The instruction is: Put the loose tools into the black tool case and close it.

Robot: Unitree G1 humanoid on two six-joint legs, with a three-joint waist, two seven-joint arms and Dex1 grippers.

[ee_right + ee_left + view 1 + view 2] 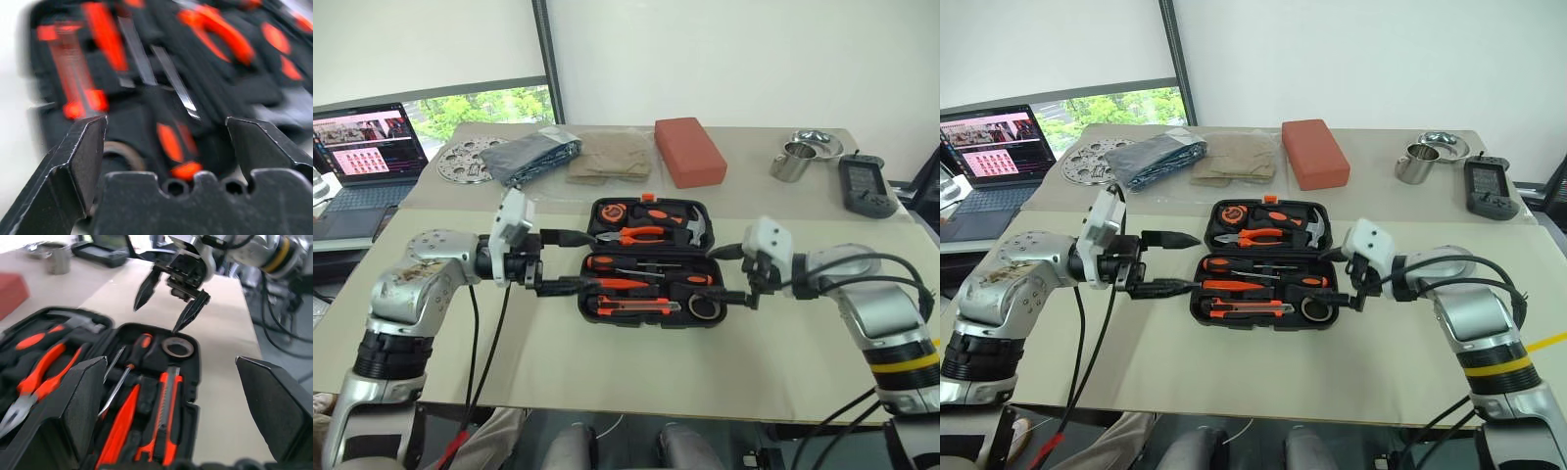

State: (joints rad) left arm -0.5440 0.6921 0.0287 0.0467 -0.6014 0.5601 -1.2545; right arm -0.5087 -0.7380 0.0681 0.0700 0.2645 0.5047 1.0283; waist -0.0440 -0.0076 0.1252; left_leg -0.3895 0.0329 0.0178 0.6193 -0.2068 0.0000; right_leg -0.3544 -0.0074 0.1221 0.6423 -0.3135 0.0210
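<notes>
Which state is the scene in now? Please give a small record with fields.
case: black tool case lies open on the table
lower half: two screwdrivers, utility knife, tape roll sit in slots
upper half: pliers, hammer
left pincer: open, at the case's left edge
right pincer: open, at its right edge

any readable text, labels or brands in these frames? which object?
None readable.
Laptop screen: pink windows, text too small.
Dark device at the table's far right: any markings too small.
Tool case, tools, red block: no print visible.
</notes>
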